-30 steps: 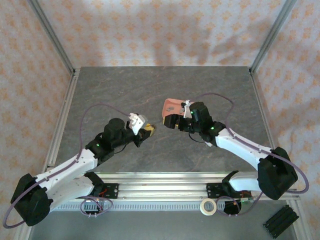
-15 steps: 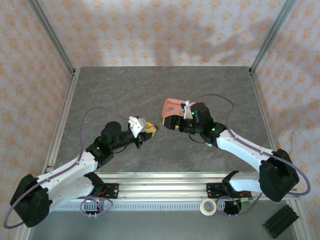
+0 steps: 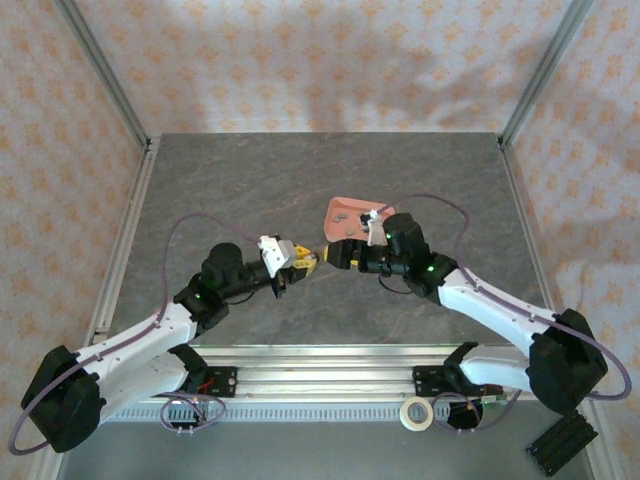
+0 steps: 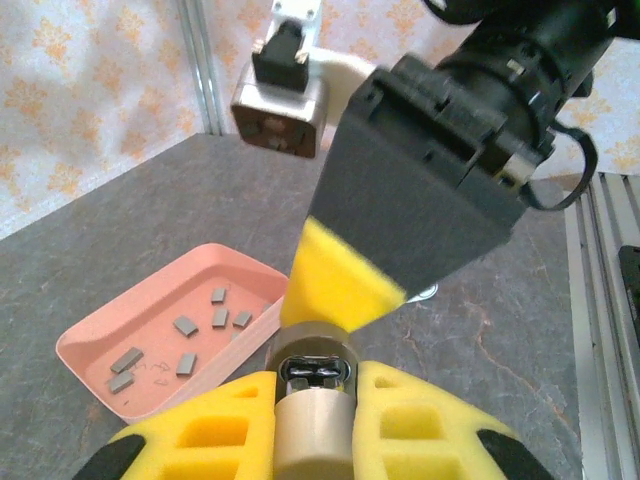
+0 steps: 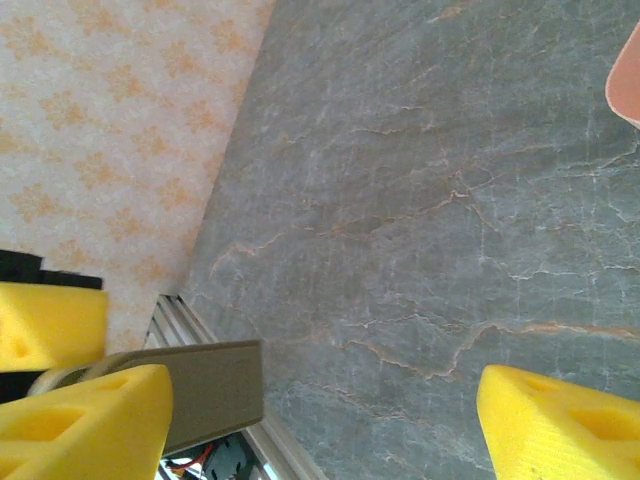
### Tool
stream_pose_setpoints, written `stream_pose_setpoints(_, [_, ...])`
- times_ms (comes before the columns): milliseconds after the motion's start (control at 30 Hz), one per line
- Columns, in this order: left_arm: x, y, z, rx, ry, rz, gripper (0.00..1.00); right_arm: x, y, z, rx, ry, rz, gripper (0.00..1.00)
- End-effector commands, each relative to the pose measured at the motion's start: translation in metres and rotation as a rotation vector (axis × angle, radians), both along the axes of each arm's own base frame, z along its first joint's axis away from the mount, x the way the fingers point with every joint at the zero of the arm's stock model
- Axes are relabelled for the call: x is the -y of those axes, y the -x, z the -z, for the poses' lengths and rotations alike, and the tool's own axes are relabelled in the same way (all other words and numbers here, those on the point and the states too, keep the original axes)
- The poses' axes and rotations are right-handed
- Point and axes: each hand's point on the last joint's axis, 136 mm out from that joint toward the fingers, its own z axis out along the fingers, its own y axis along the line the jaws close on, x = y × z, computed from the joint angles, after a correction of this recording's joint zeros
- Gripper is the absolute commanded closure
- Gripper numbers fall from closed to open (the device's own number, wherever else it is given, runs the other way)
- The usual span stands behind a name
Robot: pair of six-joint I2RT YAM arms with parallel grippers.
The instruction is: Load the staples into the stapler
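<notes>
Centrally over the table (image 3: 220, 180), the two grippers meet nose to nose. The left gripper (image 3: 303, 263) is clenched on the stapler (image 4: 312, 415), a small tan body with a metal mouth at its end, pinched between the yellow foam pads (image 4: 235, 395). The right gripper (image 3: 333, 256) stands released, its jaws spread wide. In its own wrist view the stapler's tan end lies in the gap, just beside one pad, with the other pad well apart from it. Whether that near pad touches the stapler I cannot tell. From the left wrist view, one black finger of the right gripper, with its yellow pad, hangs tilted just above the stapler's mouth. The staples (image 4: 220, 317) lie loose and flat on the floor of the salmon-pink tray (image 4: 85, 370), several short grey bars scattered apart from one another. The tray rests on the table just beyond the right gripper, near the middle of the table
</notes>
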Motion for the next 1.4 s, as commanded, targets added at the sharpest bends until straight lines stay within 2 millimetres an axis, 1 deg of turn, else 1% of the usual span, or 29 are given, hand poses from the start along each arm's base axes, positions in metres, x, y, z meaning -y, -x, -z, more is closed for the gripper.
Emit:
stream_pose_setpoints(0, [0.003, 0.001, -0.008, 0.053, -0.026, 0.015, 1.0, 0.004, 0.005, -0.016, 0.051, -0.021, 0.002, 0.2])
stream_pose_setpoints(167, [0.004, 0.001, -0.004, 0.046, -0.036, 0.023, 1.0, 0.001, 0.011, -0.024, 0.067, -0.045, -0.034, 0.2])
stream_pose_setpoints(433, [0.008, -0.001, -0.007, 0.042, -0.026, 0.034, 1.0, -0.011, 0.012, -0.024, 0.047, -0.062, -0.078, 0.21])
stream_pose_setpoints(567, [0.009, -0.001, -0.008, 0.041, -0.016, 0.037, 1.0, -0.015, 0.014, -0.02, 0.028, -0.054, -0.104, 0.21])
stream_pose_setpoints(833, [0.013, -0.001, -0.014, 0.042, 0.001, 0.053, 1.0, -0.015, 0.012, -0.013, 0.01, -0.036, -0.093, 0.21])
stream_pose_setpoints(1033, [0.015, 0.0, -0.018, 0.043, 0.013, 0.069, 1.0, -0.005, 0.003, 0.001, -0.008, 0.019, -0.016, 0.22])
stream_pose_setpoints(1067, [0.015, 0.0, -0.019, 0.044, 0.015, 0.071, 1.0, -0.004, 0.001, 0.012, -0.032, 0.041, -0.001, 0.22])
stream_pose_setpoints(1133, [0.016, 0.001, -0.022, 0.046, 0.021, 0.076, 1.0, 0.0, -0.003, 0.02, -0.042, 0.064, 0.034, 0.22])
stream_pose_setpoints(1233, [0.016, 0.002, -0.028, 0.051, 0.037, 0.08, 1.0, 0.008, -0.008, 0.038, -0.082, 0.124, 0.088, 0.22])
stream_pose_setpoints(1367, [0.017, 0.002, -0.035, 0.059, 0.057, 0.083, 1.0, 0.008, -0.01, 0.059, -0.134, 0.145, 0.107, 0.22])
